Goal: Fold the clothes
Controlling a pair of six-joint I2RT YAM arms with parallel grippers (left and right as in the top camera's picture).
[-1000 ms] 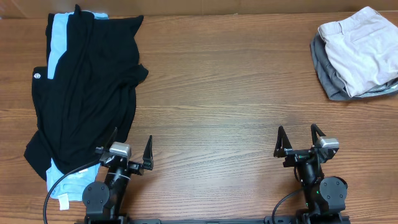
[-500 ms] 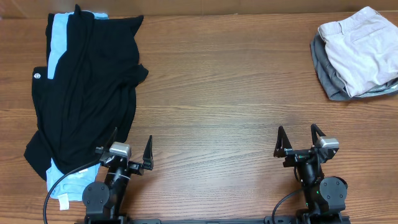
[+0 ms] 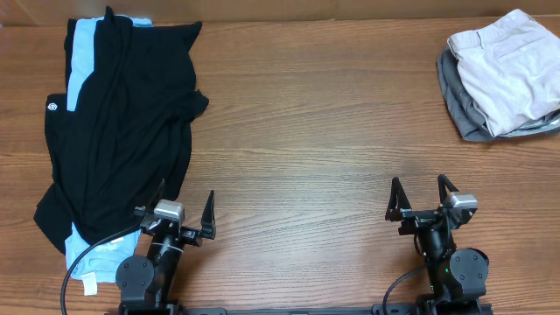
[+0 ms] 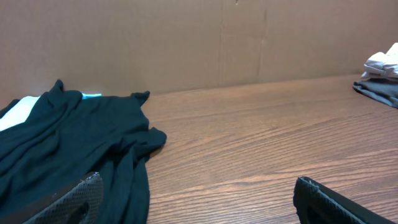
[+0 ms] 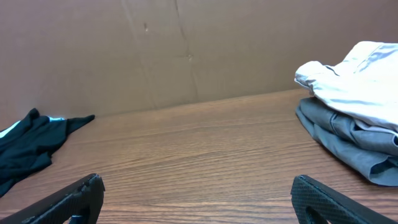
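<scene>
Overhead, both arms sit tucked low at the near edge of the table (image 3: 306, 131), each wrist level and pointing toward 12 o'clock. The left gripper (image 3: 185, 199) is at about 7 o'clock and the right gripper (image 3: 418, 188) at about 5 o'clock. Both claws are spread wide with nothing held between the fingers. Neither touches any cloth, though the left one's outer finger stands over the black T-shirt (image 3: 122, 122).

From the left wrist, the left gripper (image 4: 198, 182) shows only its two dark fingertips (image 4: 71, 200) at the lower corners, far apart. The black T-shirt (image 4: 74, 143) lies rumpled ahead toward 10 o'clock. From the right wrist, the right gripper (image 5: 196, 183) looks the same, its fingertips (image 5: 323, 199) splayed at the frame's bottom.

Farther out, the black T-shirt spreads unfolded and creased from 8 to 11 o'clock, with a small white round mark (image 3: 52, 106) near its left edge. The light blue tee (image 3: 81, 52) lies beneath it, peeking out as a strip along the far left side and again at the near corner.

At 2 o'clock, well apart from both arms, a pale garment (image 3: 507, 70) rests folded on top of a grey garment (image 3: 459, 109). A brown cardboard wall (image 4: 186, 37) stands behind the far edge.
</scene>
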